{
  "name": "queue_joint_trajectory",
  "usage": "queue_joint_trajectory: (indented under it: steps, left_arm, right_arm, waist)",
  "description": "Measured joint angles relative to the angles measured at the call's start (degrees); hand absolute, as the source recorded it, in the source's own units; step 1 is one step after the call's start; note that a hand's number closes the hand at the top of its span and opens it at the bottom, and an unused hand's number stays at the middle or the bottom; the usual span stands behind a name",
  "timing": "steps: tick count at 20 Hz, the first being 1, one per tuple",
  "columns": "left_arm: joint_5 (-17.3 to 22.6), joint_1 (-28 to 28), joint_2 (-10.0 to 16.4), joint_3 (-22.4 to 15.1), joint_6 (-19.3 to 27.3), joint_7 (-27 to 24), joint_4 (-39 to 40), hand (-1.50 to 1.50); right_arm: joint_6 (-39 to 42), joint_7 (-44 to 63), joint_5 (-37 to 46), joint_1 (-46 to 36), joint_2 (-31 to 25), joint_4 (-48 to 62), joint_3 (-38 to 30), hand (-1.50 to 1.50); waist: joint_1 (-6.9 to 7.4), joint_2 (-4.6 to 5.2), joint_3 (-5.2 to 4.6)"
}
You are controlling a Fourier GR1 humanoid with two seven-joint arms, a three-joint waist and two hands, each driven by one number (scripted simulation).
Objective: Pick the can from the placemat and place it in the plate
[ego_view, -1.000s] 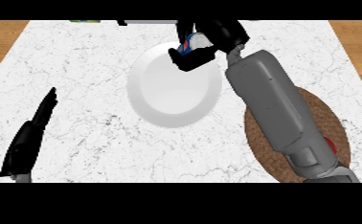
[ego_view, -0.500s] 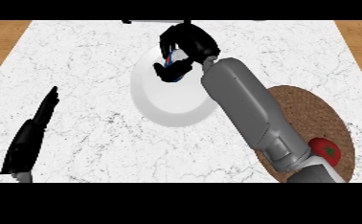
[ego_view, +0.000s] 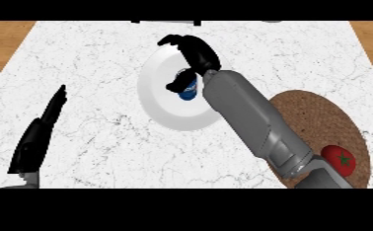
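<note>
White marble counter carries the plate (ego_view: 164, 111). Over it the right hand (ego_view: 195, 57) is spread wide, and the can (ego_view: 188, 93) lies on the plate just under its thumb, apparently ungripped, set down for delivery. Left hand (ego_view: 36, 136) rests open, far leftward.

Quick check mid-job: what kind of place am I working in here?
Most likely a kitchen counter. There is a white marbled top with wood showing at its far corners, a white plate with a small blue can over it, and a woven placemat at the right.
</note>
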Motion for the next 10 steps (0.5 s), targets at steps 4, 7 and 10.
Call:
queue_joint_trajectory:
  steps: [4,7,10]
  left_arm:
    - [0.4,0.4,0.1,0.8,-0.3,-0.5,0.5,0.0]
    - [0.1,0.9,0.0,0.9,0.0,-0.8,0.6,0.0]
    - [0.3,1.8,0.1,1.6,-0.2,-2.7,1.5,0.0]
  right_arm:
    - [-4.2,-3.5,-5.1,0.2,0.0,-0.5,-3.0,-1.5]
    - [-7.3,-4.9,-7.9,-0.3,-0.1,0.0,-7.2,-1.5]
    - [-8.5,-7.0,-10.0,-0.4,-1.3,1.9,-11.6,-1.5]
  waist:
    - [-0.66,-0.06,0.02]
    - [-1.35,-0.15,0.02]
    - [-1.78,-0.16,0.01]
